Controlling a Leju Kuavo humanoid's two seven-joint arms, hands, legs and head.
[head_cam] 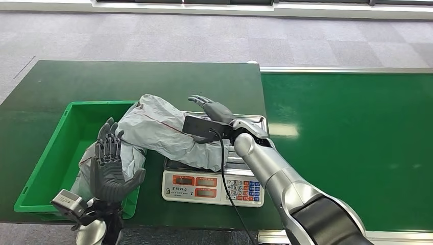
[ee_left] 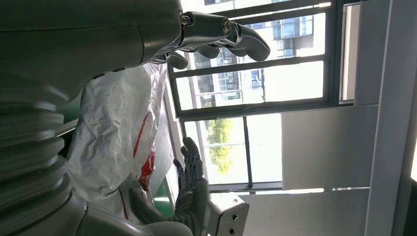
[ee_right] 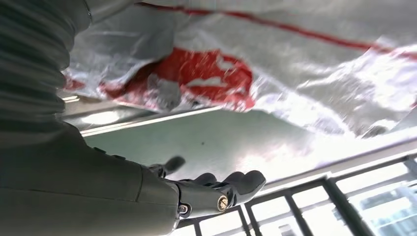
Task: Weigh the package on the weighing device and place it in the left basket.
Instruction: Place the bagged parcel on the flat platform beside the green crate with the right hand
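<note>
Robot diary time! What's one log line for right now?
package: lying from scale into green basket | right hand: open beside package | left hand: open by package's basket end

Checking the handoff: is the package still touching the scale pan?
Touching. In the head view the grey package drapes from the scale pan over the green basket rim, its right end lying on the pan.

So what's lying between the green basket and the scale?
In the head view, the grey package bridges them: one end droops into the green basket, the other rests on the scale, with the green table showing beneath.
</note>
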